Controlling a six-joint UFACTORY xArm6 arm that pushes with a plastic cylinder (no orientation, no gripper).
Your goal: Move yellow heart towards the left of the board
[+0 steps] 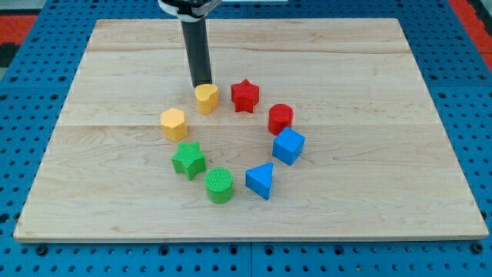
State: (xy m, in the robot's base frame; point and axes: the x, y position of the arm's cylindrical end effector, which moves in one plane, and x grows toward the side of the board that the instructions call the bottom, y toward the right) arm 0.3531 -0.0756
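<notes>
A: Where is my tip (202, 84) in the camera view?

B: It is down at the wooden board (384, 154), at the end of the dark rod (197, 50) that comes in from the view's top. There is no claw on this arm — only the rod, so nothing spreads or pinches.

A: And the yellow heart (206, 98)?

B: Just below my tip, toward the view's bottom; whether they touch I cannot tell.

A: What lies around it?

B: To the tip's right, near, the red star (244, 95); farther right and lower, the red cylinder (280, 118), then the blue cube (288, 145). Below and left of the tip sits the yellow hexagon (174, 123) — apart from the heart. Lower come the green star (187, 160), the green cylinder (219, 185) and the blue triangle (260, 180), well apart from the tip
</notes>
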